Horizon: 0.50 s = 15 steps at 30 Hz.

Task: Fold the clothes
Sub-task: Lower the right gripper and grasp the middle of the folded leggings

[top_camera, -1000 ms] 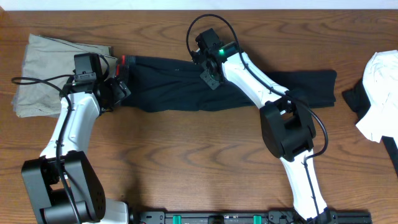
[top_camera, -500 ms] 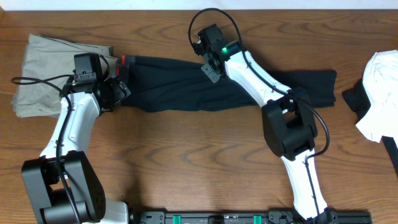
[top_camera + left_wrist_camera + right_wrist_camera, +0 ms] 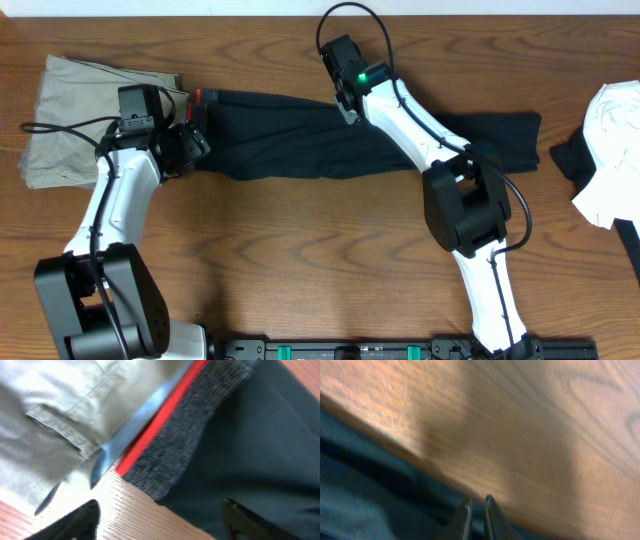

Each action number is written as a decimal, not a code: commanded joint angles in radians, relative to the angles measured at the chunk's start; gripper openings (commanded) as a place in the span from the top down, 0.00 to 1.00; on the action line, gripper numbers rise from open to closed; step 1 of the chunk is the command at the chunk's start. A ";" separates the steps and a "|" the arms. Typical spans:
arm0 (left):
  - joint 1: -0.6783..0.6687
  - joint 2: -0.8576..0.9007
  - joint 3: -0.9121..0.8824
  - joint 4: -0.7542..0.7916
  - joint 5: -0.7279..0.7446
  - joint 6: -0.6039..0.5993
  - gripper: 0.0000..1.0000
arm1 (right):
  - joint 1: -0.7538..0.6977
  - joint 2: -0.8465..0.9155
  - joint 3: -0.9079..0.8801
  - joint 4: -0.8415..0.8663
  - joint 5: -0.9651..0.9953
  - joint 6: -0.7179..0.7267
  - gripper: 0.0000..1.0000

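Brown wood-grain table (image 3: 300,260) carries everything. At far left lie folded khaki trousers (image 3: 80,120). Just beside them, the left gripper (image 3: 160,512) is over the red-and-grey waistband (image 3: 165,435), its fingers (image 3: 82,520) spread wide with nothing between them. Across the middle the black leggings (image 3: 270,140) stretch flat, waist to the left. At their upper edge the right gripper (image 3: 476,502) has its jaws pressed together; whether they nip any cloth cannot be told. A white garment (image 3: 612,140) lies far right.
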 commanded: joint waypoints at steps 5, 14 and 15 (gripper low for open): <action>-0.087 -0.078 0.002 0.015 0.095 0.074 0.79 | -0.006 -0.118 0.134 -0.271 -0.442 0.087 0.94; -0.163 0.063 0.002 0.115 0.095 0.074 0.82 | -0.002 -0.069 0.098 -0.358 -0.572 0.086 0.96; -0.163 0.077 0.002 0.130 0.095 0.074 0.81 | -0.003 -0.059 0.096 -0.353 -0.585 0.087 0.96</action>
